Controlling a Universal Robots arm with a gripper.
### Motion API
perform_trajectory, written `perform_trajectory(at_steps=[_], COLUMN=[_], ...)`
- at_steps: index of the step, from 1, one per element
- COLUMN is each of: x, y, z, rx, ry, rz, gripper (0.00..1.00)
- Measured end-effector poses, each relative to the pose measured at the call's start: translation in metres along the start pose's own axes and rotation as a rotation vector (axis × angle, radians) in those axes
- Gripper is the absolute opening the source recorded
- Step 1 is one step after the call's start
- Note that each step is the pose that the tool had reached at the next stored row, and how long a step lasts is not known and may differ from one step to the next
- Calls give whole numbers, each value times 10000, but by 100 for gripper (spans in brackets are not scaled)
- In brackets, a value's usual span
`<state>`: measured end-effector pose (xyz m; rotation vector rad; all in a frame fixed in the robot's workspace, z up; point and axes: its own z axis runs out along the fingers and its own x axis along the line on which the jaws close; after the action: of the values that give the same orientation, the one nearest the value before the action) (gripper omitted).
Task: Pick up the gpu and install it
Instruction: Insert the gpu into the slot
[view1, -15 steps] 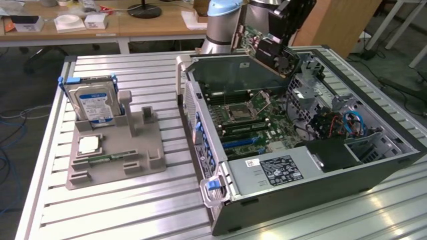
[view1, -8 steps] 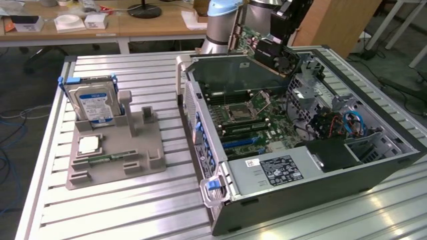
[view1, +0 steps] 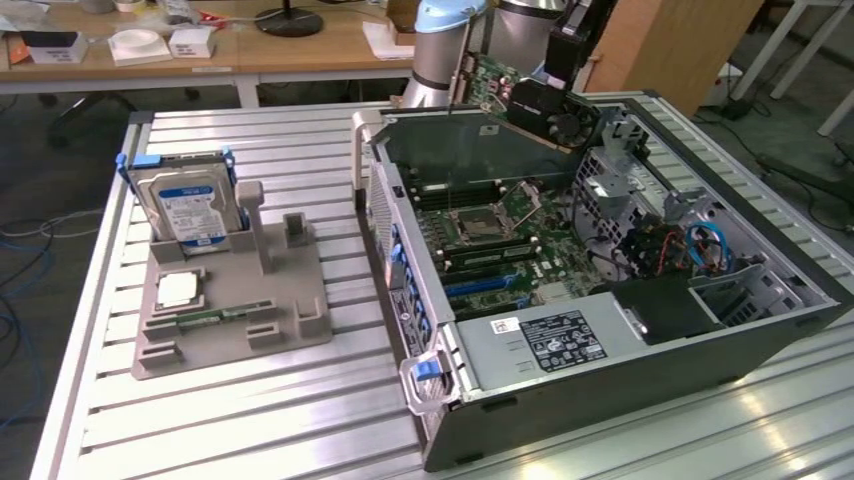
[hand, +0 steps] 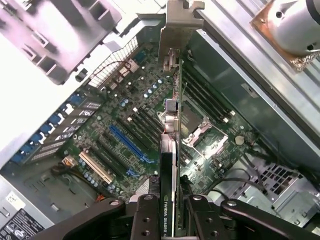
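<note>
Wrist view: gripper grips gpu marked NVIDIA QUADRO.

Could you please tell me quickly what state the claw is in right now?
Claw: closed on the gpu, holding it edge-on above the motherboard.

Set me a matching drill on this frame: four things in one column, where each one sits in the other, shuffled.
Things:
1. gpu
2. hard drive
3. memory stick
4. case

Places:
A. lying flat in the grey holder
B. clamped in the gripper, above the motherboard
C. lying open on the table
D. standing upright in the grey holder

Pairs: 1-B, 2-D, 3-A, 4-C
</note>
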<state>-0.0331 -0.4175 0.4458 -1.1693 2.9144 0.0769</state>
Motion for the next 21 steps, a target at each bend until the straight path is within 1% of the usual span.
perform_trajectory(at_steps=[3, 6, 8, 9, 10, 11, 17, 21], x=[1, 0, 1, 1, 1, -1, 6, 7], y=[0, 0, 0, 0, -1, -2, -3, -3], z=[2, 2, 5, 6, 7, 9, 11, 14], rx=[-11, -40, -48, -58, -81, -116, -133, -147], ry=[17, 11, 27, 24, 4, -8, 7, 39], rz=[-466, -819, -1170, -1257, -1328, -1431, -1814, -2448], gripper=[26, 26, 26, 26, 26, 26, 26, 26])
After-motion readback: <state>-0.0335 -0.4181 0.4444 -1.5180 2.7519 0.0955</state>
